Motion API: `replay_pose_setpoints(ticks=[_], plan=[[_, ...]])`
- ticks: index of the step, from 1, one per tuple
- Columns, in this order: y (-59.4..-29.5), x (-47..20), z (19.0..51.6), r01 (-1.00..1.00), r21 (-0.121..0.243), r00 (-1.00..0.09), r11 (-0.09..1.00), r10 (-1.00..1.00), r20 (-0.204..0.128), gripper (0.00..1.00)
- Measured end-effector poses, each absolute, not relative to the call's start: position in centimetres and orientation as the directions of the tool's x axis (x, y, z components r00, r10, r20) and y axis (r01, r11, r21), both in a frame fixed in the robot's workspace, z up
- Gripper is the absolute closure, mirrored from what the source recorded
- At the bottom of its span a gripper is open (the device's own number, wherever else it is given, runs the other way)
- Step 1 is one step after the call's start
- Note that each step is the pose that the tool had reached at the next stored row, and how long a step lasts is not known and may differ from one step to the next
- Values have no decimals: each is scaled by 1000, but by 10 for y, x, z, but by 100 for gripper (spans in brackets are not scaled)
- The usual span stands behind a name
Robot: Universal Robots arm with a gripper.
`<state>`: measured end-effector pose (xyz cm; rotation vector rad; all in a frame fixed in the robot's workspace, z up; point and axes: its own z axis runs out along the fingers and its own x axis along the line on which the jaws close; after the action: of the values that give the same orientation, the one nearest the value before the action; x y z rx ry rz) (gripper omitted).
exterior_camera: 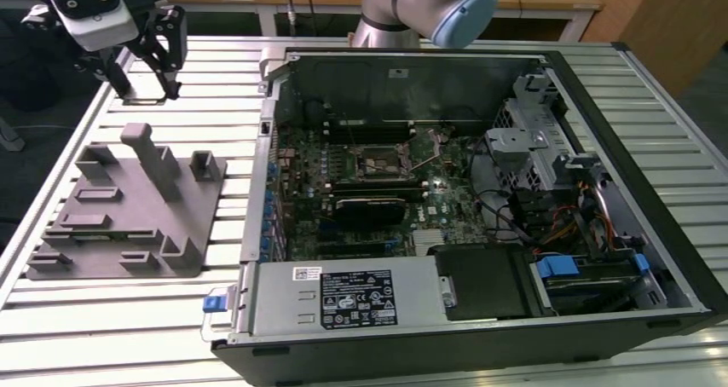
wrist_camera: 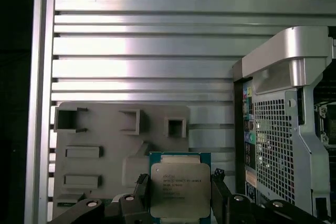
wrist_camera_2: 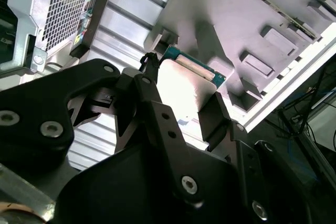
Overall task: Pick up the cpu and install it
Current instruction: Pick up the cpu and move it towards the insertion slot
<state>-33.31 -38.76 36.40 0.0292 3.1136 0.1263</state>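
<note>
The cpu (wrist_camera: 180, 191), a flat square chip with a silvery top and a green rim, sits between the two black fingers (wrist_camera: 140, 186) of my gripper (wrist_camera: 180, 182), which is shut on it. In the second wrist view the cpu (wrist_camera_2: 185, 97) shows bright in the same grip of the gripper (wrist_camera_2: 181, 84). In the exterior view my gripper (exterior_camera: 146, 90) hangs high over the slatted table, beyond the far end of the grey tray (exterior_camera: 125, 221). The open motherboard socket (exterior_camera: 381, 160) lies inside the computer case (exterior_camera: 637, 148), well to the exterior view's right of the gripper.
The grey tray (wrist_camera: 105, 129) with upright posts (exterior_camera: 150, 157) lies below the held chip. The case's perforated metal side (wrist_camera: 278, 140) stands close beside it. A black ribbed module (exterior_camera: 370, 206) and a power supply (exterior_camera: 341, 297) sit inside the case. The arm's base (exterior_camera: 398, 12) rises behind.
</note>
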Motion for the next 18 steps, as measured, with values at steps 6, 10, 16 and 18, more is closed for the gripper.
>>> replay_pose_setpoints(ticks=[6, 10, 16, 18], plan=[[-387, -326, 364, 18, 81, -1000, 997, 20, -24, 45], [-386, -321, 364, 18, 81, -1000, 997, 20, -24, 45], [-386, -315, 364, 18, 81, -1000, 997, 20, -24, 45], [-386, -312, 364, 18, 81, -1000, 997, 20, -24, 45]])
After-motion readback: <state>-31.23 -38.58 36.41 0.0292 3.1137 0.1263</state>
